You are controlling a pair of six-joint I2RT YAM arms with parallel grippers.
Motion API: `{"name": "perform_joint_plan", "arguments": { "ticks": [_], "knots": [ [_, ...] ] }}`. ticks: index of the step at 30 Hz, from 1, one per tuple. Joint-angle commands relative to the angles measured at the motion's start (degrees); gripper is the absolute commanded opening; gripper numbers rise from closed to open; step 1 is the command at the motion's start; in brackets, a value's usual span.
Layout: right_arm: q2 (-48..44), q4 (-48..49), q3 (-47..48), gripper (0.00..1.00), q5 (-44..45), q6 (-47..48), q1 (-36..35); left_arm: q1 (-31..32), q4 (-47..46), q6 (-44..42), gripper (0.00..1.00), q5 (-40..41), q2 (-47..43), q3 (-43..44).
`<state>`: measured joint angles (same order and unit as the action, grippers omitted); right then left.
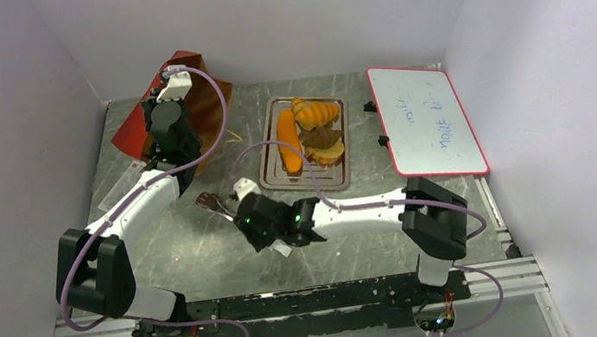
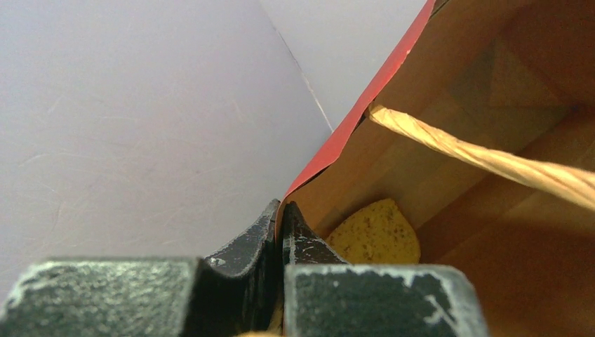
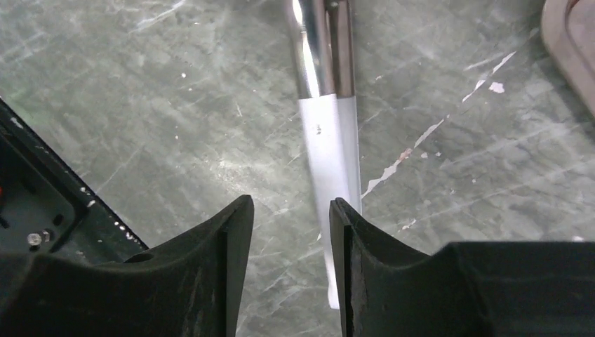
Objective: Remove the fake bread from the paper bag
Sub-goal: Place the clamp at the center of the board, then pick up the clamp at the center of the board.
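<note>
The rust-red paper bag (image 1: 201, 103) stands at the back left, its brown inside (image 2: 491, 77) facing the left wrist view. My left gripper (image 1: 171, 74) is shut on the bag's red top edge (image 2: 281, 210). A yellow speckled piece of fake bread (image 2: 375, 232) lies inside, under a tan cord handle (image 2: 484, 158). More fake bread lies on the silver tray (image 1: 346, 175): a long orange loaf (image 1: 289, 139), a ridged croissant (image 1: 314, 112) and darker pieces (image 1: 324, 141). My right gripper (image 1: 256, 233) (image 3: 291, 210) hangs open and empty over the tongs on the table, in front of the tray's left end.
A pair of white and silver tongs lies on the table just ahead of the right fingers. The tray's corner (image 3: 572, 42) shows at the top right of that view. A red-framed whiteboard (image 1: 428, 121) lies at the back right. White walls close in on three sides.
</note>
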<state>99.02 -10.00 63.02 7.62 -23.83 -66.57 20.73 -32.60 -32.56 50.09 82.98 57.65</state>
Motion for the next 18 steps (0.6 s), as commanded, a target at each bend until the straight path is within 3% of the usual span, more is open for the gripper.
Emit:
{"name": "perform_joint_plan", "arguments": {
  "ticks": [1, 9, 18],
  "knots": [
    [1.0, -4.9, 2.0, 0.49, 21.2, 4.9, -6.6, 0.4, -0.4, 0.9, 0.07, -0.7, -1.7, 0.2],
    [8.3, -5.9, 3.3, 0.5, 41.4, 6.0, -12.5, 0.4, 0.0, 1.5, 0.07, -0.8, -2.1, 0.3],
    [11.9, -3.2, 3.6, 0.5, 43.3, 7.9, -13.4, 0.3, 0.3, 2.2, 0.07, -0.8, -2.6, -0.3]
  ]
}}
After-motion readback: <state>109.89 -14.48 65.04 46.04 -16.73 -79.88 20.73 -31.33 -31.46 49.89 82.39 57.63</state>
